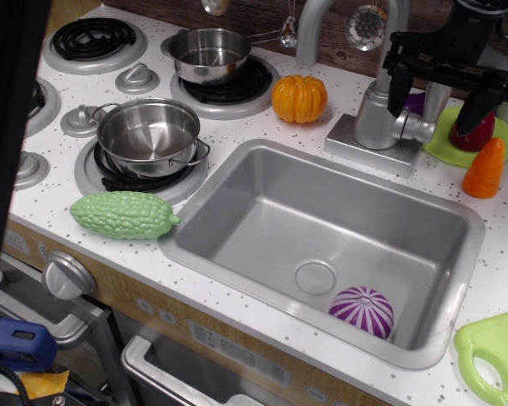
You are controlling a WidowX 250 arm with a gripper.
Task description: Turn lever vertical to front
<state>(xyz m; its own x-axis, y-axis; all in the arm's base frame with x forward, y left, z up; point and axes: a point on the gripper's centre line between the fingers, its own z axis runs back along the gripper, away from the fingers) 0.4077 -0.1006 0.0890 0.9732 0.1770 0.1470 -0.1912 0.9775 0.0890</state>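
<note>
The lever [435,98] is a short flat silver-grey handle that stands upright on a stubby side peg [417,128] at the right of the faucet base [374,118]. My black gripper [436,108] hangs over it from the upper right. Its two fingers straddle the lever, the left finger [398,91] beside the faucet column and the right finger [474,112] well to the right. The jaws are wide apart and do not touch the lever. The tall curved spout [322,17] rises behind.
The grey sink [237,199] lies in front of the faucet with a purple striped ball [362,309] in it. An orange pumpkin [299,98] sits left of the faucet. An orange carrot [485,169] and a red item on a green plate [444,148] sit right. Two pots [148,135] and a green gourd [124,215] are at left.
</note>
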